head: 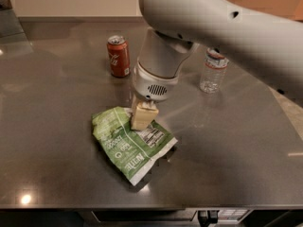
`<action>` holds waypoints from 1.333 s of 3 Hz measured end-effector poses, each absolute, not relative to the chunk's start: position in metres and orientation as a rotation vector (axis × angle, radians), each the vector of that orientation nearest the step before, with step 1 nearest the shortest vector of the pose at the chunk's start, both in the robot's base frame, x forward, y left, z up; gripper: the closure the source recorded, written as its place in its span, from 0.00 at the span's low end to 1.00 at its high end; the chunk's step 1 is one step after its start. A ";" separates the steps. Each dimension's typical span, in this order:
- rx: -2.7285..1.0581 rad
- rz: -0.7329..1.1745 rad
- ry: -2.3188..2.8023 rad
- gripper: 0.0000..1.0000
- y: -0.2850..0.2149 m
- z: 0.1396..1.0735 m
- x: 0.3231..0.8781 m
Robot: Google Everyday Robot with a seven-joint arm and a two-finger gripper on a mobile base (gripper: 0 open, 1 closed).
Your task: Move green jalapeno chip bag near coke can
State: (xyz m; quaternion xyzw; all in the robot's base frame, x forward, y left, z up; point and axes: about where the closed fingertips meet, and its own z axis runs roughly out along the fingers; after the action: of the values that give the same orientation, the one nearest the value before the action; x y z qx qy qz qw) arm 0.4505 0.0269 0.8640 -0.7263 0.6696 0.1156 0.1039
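The green jalapeno chip bag (124,148) is a crinkled green foil bag with a white label panel, in the middle of the dark table. My gripper (143,117) comes straight down from above and is shut on the bag's upper edge, with its pale fingers (142,118) pinching the foil. The bag's right end looks slightly raised and casts a shadow. The coke can (119,56) is red with a silver top. It stands upright behind and to the left of the gripper, a little way from the bag.
A clear plastic water bottle (212,71) stands upright to the right of the arm. The big grey arm (222,27) covers the upper right of the view. The table's front edge (142,207) runs close below the bag.
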 end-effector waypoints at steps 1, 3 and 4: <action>-2.009 0.361 2.064 1.00 0.008 0.880 0.494; -1.938 0.310 2.080 1.00 -0.001 0.888 0.568; -1.962 0.294 2.059 0.83 0.004 0.883 0.586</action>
State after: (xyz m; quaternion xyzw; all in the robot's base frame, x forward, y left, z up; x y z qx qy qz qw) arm 0.5860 0.0045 0.8830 -0.6794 0.7130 0.1017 0.1405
